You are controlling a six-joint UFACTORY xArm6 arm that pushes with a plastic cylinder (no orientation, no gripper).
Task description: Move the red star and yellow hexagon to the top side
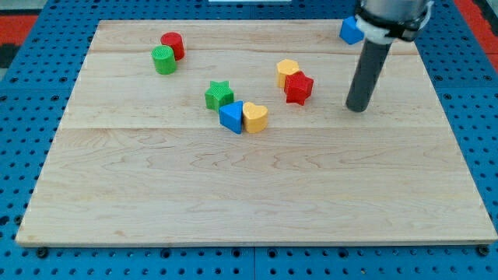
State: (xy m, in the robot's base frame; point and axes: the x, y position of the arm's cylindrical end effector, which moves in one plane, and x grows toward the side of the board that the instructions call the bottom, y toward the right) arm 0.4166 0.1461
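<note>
Pincer tip [357, 108] right of red star [298, 88], yellow hexagon [287, 71] touching it

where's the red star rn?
Right of centre in the view's upper half: red star touches the yellow hexagon, with my tip off to its right.

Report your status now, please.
My tip right of red star, apart. Yellow hexagon touching star, both mid-board. Path to top clear.

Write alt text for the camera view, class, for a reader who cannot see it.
On a wooden board, my tip rests just right of the red star, which touches the yellow hexagon. Other blocks lie farther left, and a blue block sits at the top edge.
</note>
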